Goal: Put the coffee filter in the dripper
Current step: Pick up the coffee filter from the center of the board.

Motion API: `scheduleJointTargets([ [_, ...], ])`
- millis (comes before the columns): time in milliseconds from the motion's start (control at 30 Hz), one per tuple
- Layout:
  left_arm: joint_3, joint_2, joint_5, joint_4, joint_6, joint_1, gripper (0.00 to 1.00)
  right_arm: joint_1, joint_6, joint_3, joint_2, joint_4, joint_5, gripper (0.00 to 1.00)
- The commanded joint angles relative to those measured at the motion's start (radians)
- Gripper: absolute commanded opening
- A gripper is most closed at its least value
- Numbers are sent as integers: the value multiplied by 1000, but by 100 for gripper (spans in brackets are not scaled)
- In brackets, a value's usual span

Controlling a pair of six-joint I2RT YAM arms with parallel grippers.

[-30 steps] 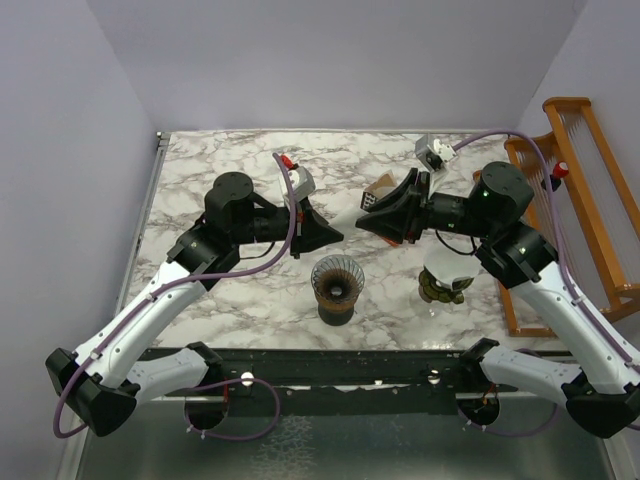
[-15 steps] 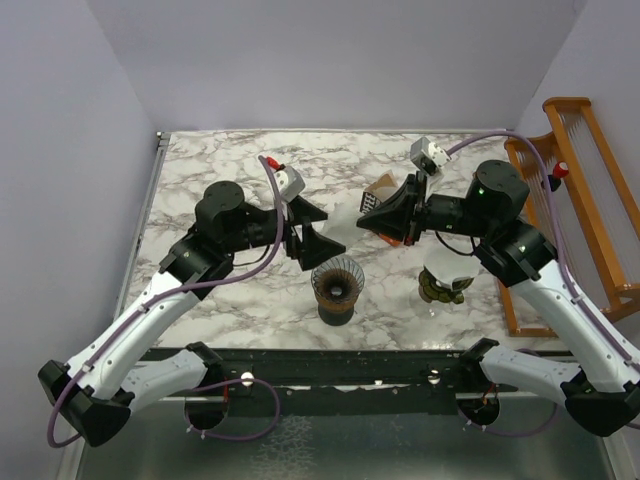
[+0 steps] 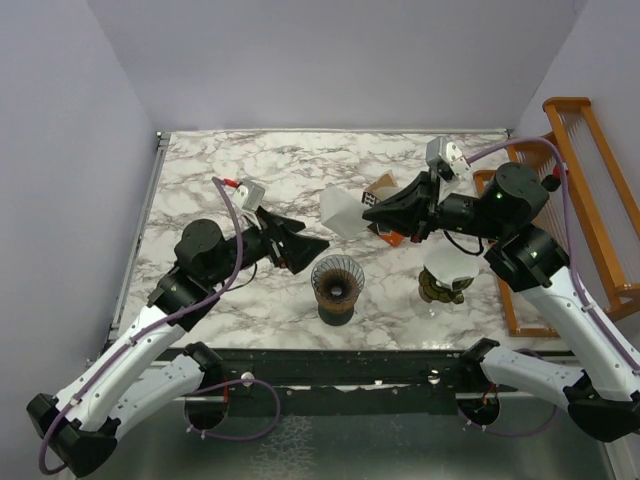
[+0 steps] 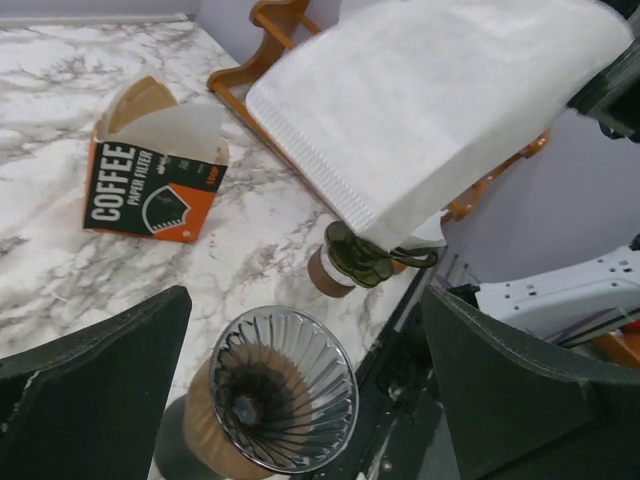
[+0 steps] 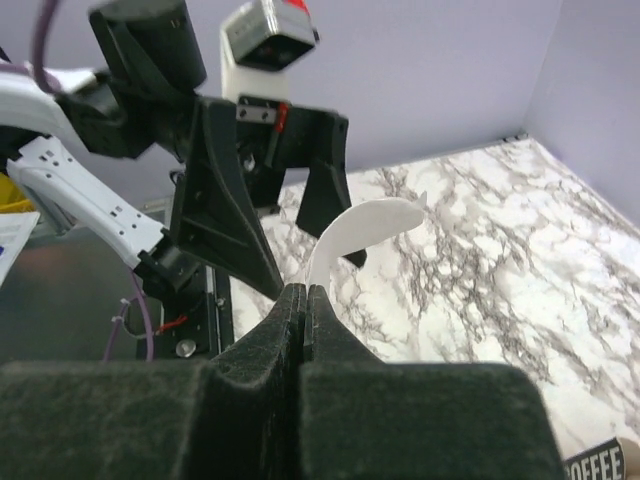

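The coffee filter (image 3: 340,212) hangs in the air in the right gripper (image 3: 369,210), off the table and farther from me than the dripper (image 3: 337,280), touching neither. On the left wrist feed it is a flat, folded white paper fan (image 4: 430,110) with a crimped seam along one edge and a faint woven texture, its narrow end pointing down. On the right wrist feed I see it nearly edge-on, a thin curved white strip (image 5: 355,228) rising from between the fingers, which are pressed together on its edge (image 5: 303,300).

The dripper is a dark ribbed glass cone on a brown base (image 4: 285,390); I can see down its ribs to the hole at the bottom. The left gripper (image 3: 305,250) sits just left of it with its fingers spread wide apart, nothing between them (image 4: 305,300).

Behind the filter stands an orange-and-black carton (image 4: 155,170) marked COFFEE PAPER FILTER, its top open, with brown and white paper sticking out. To the right of the dripper a white cone rests on a dark green holder (image 3: 445,275). A wooden rack (image 3: 590,200) stands at the right edge of the marble table (image 3: 220,170).
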Motion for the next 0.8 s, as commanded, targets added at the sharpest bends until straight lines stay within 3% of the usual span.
scheduleJointTargets([
  [0,-153,-76,96,355,-249,-1,99,-4,60,28,-21,147,-83,1],
  [67,-222,-106,108,534,-322,-1,99,-4,103,26,-21,204,-114,0],
  [167,-269,-122,108,673,-365,-1,99,-4,197,4,-21,324,-148,1],
  [533,-254,-52,172,989,-421,-1,99,-3,505,-78,19,665,-179,1],
  [767,-199,24,208,1059,-408,-1,99,11,590,-110,59,763,-171,1],
])
